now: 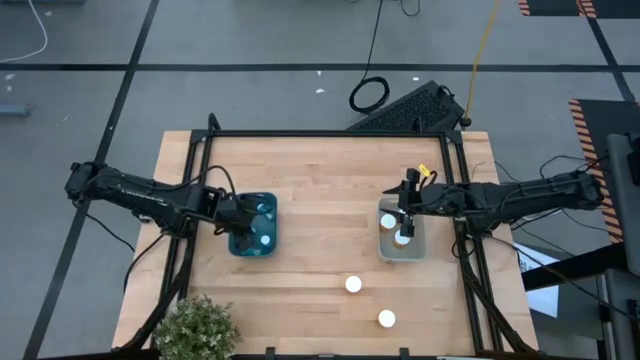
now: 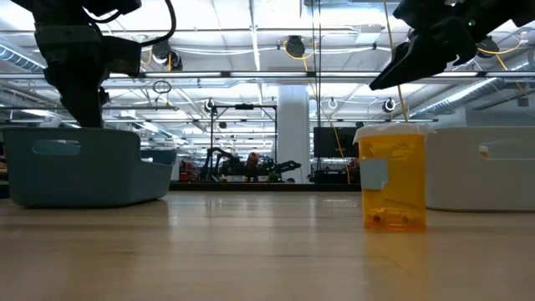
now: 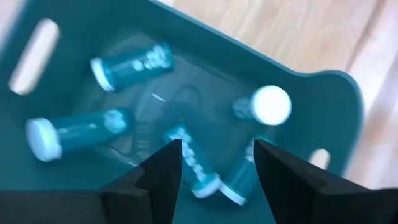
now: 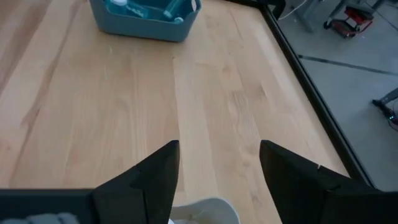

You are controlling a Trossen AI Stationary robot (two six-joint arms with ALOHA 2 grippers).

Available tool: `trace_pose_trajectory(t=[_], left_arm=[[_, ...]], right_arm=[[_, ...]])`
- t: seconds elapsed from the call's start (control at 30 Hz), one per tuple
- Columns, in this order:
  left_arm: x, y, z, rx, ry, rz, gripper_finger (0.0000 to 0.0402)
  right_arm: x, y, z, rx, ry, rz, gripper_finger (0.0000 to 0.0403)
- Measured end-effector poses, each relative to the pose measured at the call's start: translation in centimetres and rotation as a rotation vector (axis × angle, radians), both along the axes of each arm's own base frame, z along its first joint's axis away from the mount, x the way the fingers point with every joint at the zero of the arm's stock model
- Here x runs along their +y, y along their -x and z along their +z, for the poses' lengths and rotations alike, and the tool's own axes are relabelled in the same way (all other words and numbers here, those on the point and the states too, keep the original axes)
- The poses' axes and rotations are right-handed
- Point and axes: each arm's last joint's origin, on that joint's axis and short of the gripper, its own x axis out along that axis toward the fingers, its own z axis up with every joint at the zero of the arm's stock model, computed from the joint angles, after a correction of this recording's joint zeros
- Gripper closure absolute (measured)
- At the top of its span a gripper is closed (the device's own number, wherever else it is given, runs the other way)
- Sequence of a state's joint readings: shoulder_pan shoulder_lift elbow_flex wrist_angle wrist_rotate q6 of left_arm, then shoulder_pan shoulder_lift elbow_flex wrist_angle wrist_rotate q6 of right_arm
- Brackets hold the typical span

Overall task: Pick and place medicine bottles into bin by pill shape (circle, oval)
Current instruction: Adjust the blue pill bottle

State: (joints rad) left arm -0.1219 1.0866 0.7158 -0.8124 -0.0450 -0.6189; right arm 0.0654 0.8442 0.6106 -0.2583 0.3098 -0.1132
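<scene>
Light was even and bright, coming from ceiling strips visible in the low view, with soft shadows on the table (image 1: pixel 320 190). The left wrist view was smeared by motion blur, so the bottles (image 3: pixel 134 65) in the blue bin (image 3: pixel 323 93) looked streaked, possibly five. In the low view the near tabletop was out of focus.
</scene>
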Motion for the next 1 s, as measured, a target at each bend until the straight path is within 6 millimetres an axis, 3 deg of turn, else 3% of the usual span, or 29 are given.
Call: trace_pose_trajectory(t=[0.33, 0.7, 1.0], left_arm=[[0.4, -0.2, -0.2, 0.014, 0.055, 0.052, 0.0199], [0.7, -1.1, -3.0, 0.234, 0.009, -0.021, 0.0199], [1.3, -1.9, -4.5, 0.303, -0.018, -0.003, 0.0199]], right_arm=[[0.0, -0.2, 0.2, -0.035, -0.018, -0.01, 0.0188], [0.0, -1.2, 1.6, -0.199, 0.019, 0.014, 0.0188], [-0.4, -1.8, 1.7, -0.232, 0.038, -0.002, 0.0188]])
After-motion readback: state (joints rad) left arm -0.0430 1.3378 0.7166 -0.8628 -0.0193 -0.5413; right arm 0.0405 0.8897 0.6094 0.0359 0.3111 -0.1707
